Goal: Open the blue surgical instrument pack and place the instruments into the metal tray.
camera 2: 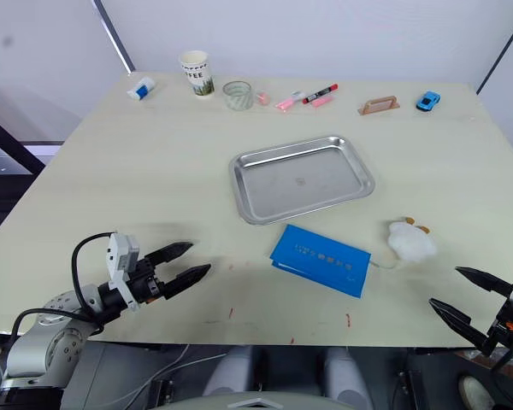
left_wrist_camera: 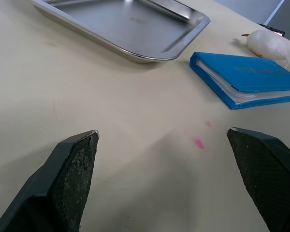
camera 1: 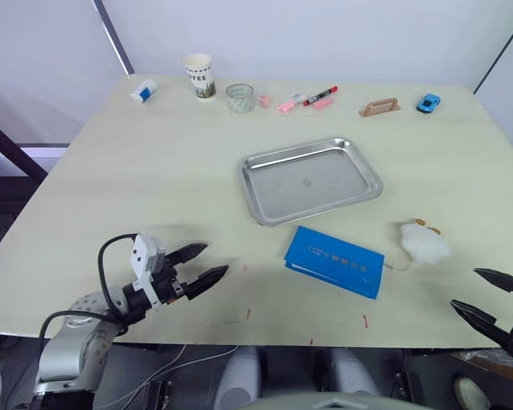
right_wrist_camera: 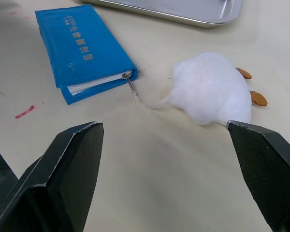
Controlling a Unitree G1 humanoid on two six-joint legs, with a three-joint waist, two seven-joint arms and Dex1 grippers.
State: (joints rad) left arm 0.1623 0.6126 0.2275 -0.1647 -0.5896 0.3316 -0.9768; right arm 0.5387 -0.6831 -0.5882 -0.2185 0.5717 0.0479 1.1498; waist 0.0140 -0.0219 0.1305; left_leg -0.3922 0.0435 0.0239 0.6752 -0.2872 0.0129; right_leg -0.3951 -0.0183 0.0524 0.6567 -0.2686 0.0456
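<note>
The pale wooden table (camera 1: 154, 171) has plenty of bare surface along its near edge, where both arms wait. The shiny rectangular stainless-steel tray (camera 1: 310, 179) sits empty near the middle, and just in front of it, apart from its rim, lies the flat bright-blue surgical instrument pack (camera 1: 335, 261), closed, pale lettering up. A thin cord runs from the pack's corner to a white plush toy (camera 1: 423, 244) just to its right. Along the far edge stand a paper cup (camera 1: 200, 75), a clear glass (camera 1: 239, 97), pink and red markers (camera 1: 308, 99), a tan block (camera 1: 380, 107) and a small blue toy car (camera 1: 427, 102). The left gripper (camera 1: 207, 264) hovers over open table left of the pack, fingers spread wide, holding nothing. The right gripper (camera 1: 487, 296) hovers over the near right part of the table, also spread wide and empty.
</note>
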